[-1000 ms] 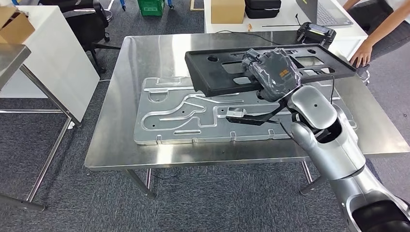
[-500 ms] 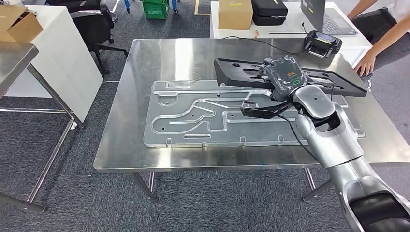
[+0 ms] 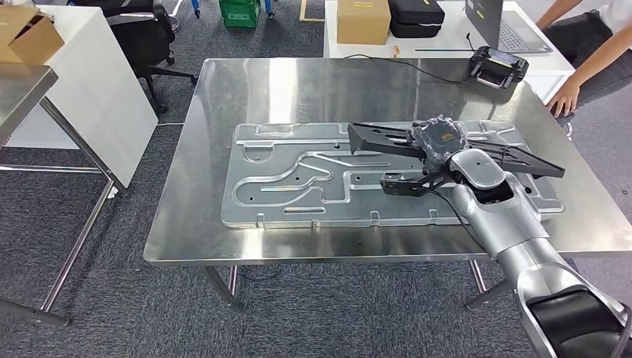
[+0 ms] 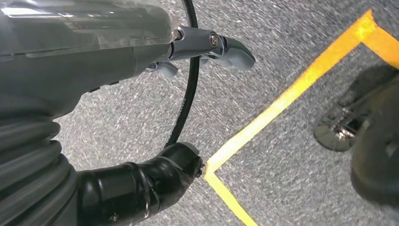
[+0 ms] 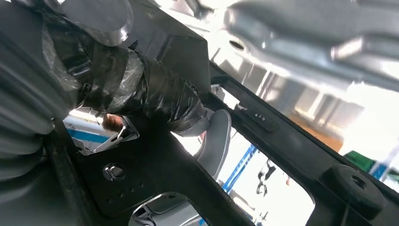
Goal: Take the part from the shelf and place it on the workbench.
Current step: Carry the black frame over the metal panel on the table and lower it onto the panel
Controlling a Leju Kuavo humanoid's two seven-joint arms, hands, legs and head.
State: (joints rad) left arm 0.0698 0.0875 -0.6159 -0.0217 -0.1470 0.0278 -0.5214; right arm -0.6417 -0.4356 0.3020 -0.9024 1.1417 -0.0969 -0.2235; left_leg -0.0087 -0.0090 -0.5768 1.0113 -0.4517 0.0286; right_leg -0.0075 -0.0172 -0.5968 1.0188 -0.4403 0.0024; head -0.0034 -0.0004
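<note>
Steel table (image 3: 223, 149) stands mid-room on grey carpet (image 3: 112, 298), its top glaring under overhead light. Left of the table: a white cabinet (image 3: 97, 104) with a cardboard box (image 3: 30, 37) on top. Beyond the table's far edge: a white desk (image 3: 447, 41) holding a brown box (image 3: 363, 21), black case (image 3: 417, 13) and laptop (image 3: 498, 19) (partly cropped). Black office chair (image 3: 145, 37) and green crate (image 3: 240, 12) beyond the table's far-left corner. Yellow floor tape (image 4: 282, 101) on carpet.

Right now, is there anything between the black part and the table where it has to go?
Yes. A big silver stamped metal plate lies flat on the workbench, right under the black part that the right hand holds. The part would land on that plate, not on bare tabletop.
</note>
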